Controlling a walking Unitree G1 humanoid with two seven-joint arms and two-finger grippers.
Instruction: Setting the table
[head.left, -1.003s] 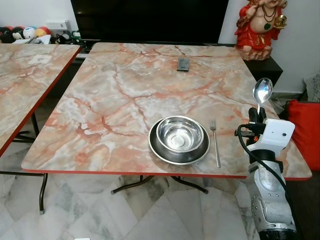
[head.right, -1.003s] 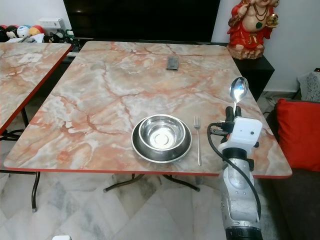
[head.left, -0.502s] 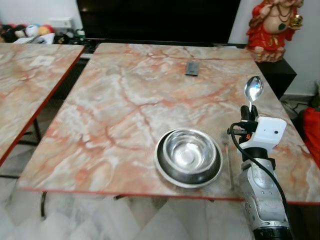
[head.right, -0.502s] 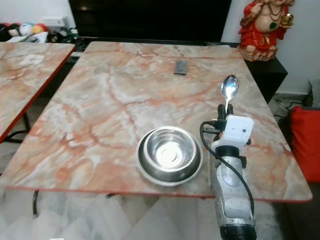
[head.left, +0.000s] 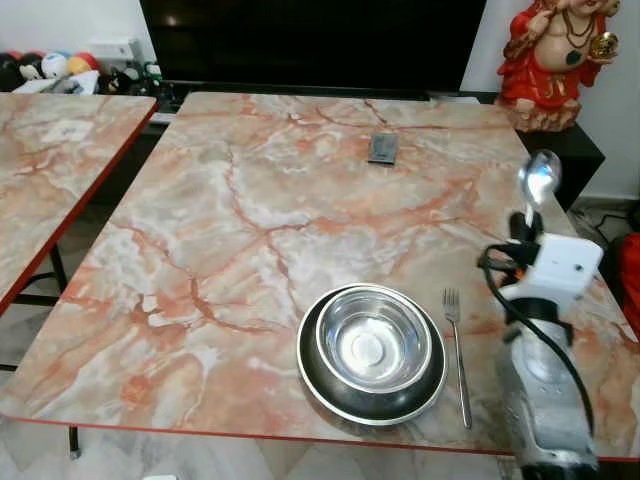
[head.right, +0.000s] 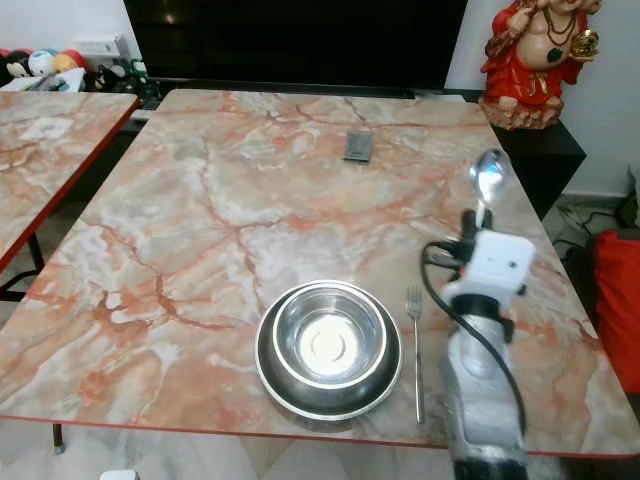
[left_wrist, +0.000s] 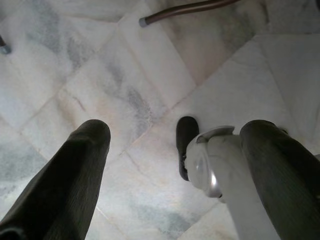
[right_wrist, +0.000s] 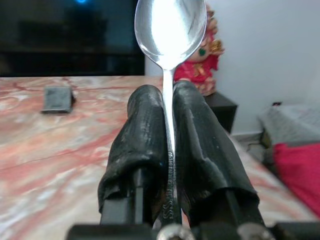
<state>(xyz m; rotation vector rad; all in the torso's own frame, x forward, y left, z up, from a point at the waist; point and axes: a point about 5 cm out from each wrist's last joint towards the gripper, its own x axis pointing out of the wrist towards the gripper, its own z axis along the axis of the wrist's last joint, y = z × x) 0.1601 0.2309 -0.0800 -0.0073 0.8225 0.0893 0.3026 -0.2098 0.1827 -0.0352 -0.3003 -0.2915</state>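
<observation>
I hold right gripper (head.left: 528, 222) clamped on spoon (head.left: 538, 180), bowl end up, handle vertical. Fork (head.left: 458, 355) lies near-far beside plate (head.left: 318, 386), left of gripper. Left gripper (left_wrist: 165, 165) hangs wide open over floor.

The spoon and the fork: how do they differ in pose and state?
The spoon stands upright, bowl up, while the fork lies flat on the table. The right gripper clamps the spoon; the fork lies free beside the plate. Both are shiny metal.
</observation>
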